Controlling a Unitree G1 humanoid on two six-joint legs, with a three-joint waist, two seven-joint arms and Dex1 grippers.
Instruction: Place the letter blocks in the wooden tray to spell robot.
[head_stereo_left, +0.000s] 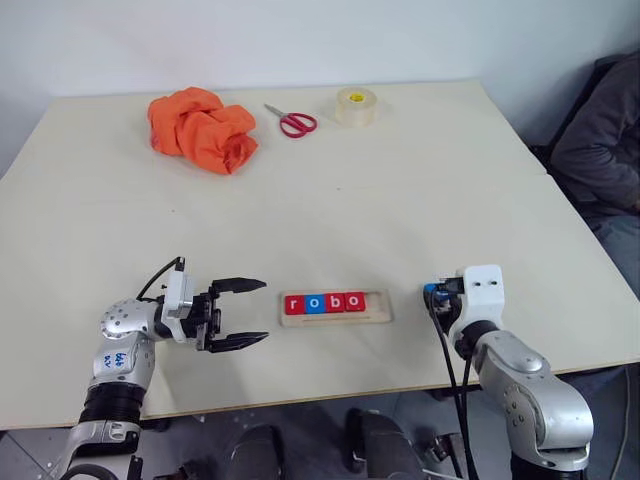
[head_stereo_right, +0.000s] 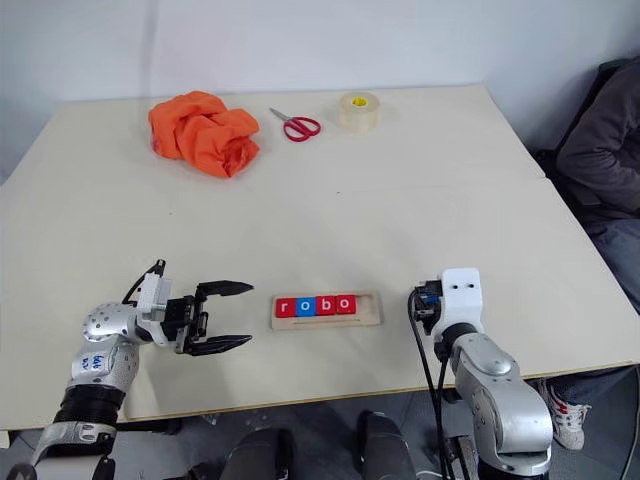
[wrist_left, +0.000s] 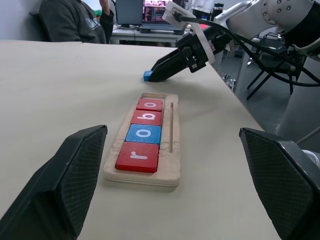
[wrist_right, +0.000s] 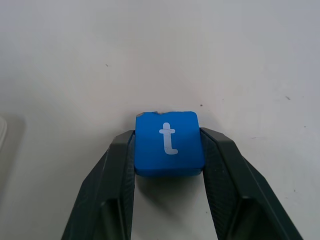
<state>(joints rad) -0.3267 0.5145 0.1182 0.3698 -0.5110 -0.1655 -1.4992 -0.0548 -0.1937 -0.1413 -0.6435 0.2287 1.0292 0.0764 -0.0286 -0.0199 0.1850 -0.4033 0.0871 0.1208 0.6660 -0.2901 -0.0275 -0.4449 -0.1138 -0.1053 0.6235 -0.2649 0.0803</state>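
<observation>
Lower left of frame: our left gripper (head_stereo_left: 240, 314) sits with fingers spread wide, nothing in it, aimed at the tray. Lower centre: wooden tray (head_stereo_left: 383, 310) holds four letter blocks (head_stereo_left: 325, 303) reading r-o-b-o; slot at its right end is free. Lower right: our right gripper (wrist_right: 168, 150) is pinched on the blue t block (wrist_right: 169, 142), just right of the tray.

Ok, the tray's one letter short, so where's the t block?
The blue t block sits clamped between the right gripper's fingers, low over the table just right of the wooden tray's empty end slot.
</observation>
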